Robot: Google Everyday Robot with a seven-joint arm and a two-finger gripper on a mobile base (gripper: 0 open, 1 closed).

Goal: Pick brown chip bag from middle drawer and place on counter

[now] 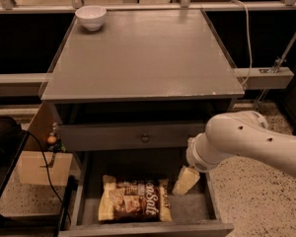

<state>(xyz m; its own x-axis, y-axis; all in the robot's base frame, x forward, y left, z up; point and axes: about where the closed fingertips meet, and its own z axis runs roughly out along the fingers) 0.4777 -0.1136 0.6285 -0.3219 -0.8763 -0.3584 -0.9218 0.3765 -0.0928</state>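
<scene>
Noted, far left, a cardboard box (29, 169) on the speckled floor (266, 201), crossed by a black cable (48, 181). Saw a white bowl (91, 17) upright at the back left corner of the desk (143, 58), a grey square top chipped pale along its front edge. Found below it a shut drawer front (103, 137) with a small round knob (145, 138). Looked lower into the drawer (190, 207), standing open toward the camera. Found the bag (134, 200) lying flat on the drawer floor, left of centre, long side across, "Salt" lettering up, tan ends at left and right. Made out the pincer (186, 180) inside the drawer, tilted, just beside the bag's upper right corner; contact unclear. Could not tell whether released or clenched. Traced the white arm (251, 142) from there off to the right edge. Noted a white cord (247, 33) hanging past the desk's back right corner, near a pale rail (264, 77).
</scene>
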